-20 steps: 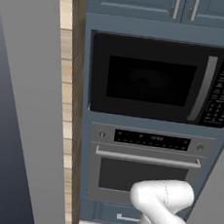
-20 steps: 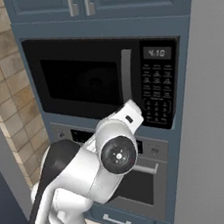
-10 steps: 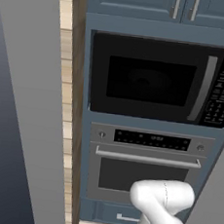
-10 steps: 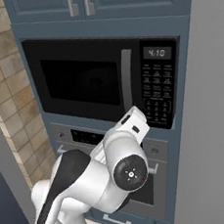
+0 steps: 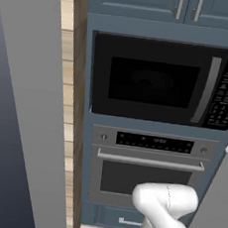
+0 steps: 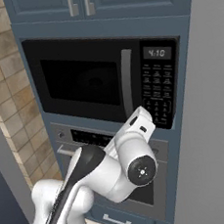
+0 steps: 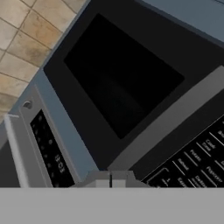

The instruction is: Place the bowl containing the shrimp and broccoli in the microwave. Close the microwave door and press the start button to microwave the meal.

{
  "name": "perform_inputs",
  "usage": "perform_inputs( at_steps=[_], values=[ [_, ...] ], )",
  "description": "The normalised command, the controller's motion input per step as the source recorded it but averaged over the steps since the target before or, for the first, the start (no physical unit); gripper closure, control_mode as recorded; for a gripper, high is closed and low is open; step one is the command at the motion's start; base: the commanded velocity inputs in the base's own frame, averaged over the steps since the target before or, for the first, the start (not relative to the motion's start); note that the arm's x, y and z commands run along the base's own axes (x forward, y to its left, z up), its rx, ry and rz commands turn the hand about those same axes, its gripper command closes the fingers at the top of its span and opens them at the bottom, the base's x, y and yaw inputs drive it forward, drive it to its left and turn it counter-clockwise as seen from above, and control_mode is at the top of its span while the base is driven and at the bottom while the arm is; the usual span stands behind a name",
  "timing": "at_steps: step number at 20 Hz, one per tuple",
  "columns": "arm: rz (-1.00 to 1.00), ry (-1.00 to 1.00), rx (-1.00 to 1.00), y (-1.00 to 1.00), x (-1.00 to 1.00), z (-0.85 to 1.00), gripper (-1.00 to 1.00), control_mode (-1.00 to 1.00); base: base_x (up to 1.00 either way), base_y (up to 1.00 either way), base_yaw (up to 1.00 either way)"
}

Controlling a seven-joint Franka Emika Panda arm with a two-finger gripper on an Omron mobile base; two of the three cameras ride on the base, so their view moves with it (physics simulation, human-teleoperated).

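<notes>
The black microwave point(image 5: 154, 80) sits in the blue cabinet wall, and the microwave door point(image 6: 81, 80) is shut flat against its frame. The door's vertical silver handle point(image 6: 128, 82) stands beside the keypad point(image 6: 158, 91). My gripper point(image 6: 145, 114) reaches up to the microwave's lower edge, just below the handle and keypad. In the hand view the gripper point(image 7: 110, 180) is shut with nothing between its tips, close in front of the handle point(image 7: 175, 122) and keypad point(image 7: 197, 162). The bowl, shrimp and broccoli are hidden; the dark window point(image 7: 118, 78) reveals nothing inside.
A silver-fronted wall oven point(image 5: 149, 174) with a horizontal handle point(image 5: 151, 161) sits right below the microwave. Blue cupboard doors point(image 6: 79, 4) are above. A tiled wall point(image 6: 2, 82) lies to the left, and tall grey panels point(image 5: 22, 106) flank the cabinet.
The gripper has closed from wide open to shut. The arm has swung rightward and the hand has moved along the microwave's lower edge by the keypad.
</notes>
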Motion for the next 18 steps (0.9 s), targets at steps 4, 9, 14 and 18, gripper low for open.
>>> perform_inputs(
  at_steps=[4,9,14,18],
  values=[
    [0.00,0.00,0.00,-0.23,0.46,-0.24,1.00,-1.00,0.00,0.00,0.00],
    [0.00,0.00,0.00,-0.03,0.44,-0.13,1.00,-1.00,0.00,0.00,0.00],
    [0.00,0.00,0.00,-0.06,0.33,-0.13,1.00,-1.00,0.00,0.00,0.00],
    [0.00,0.00,0.00,-0.14,0.22,-0.18,1.00,-1.00,0.00,0.00,0.00]
  ],
)
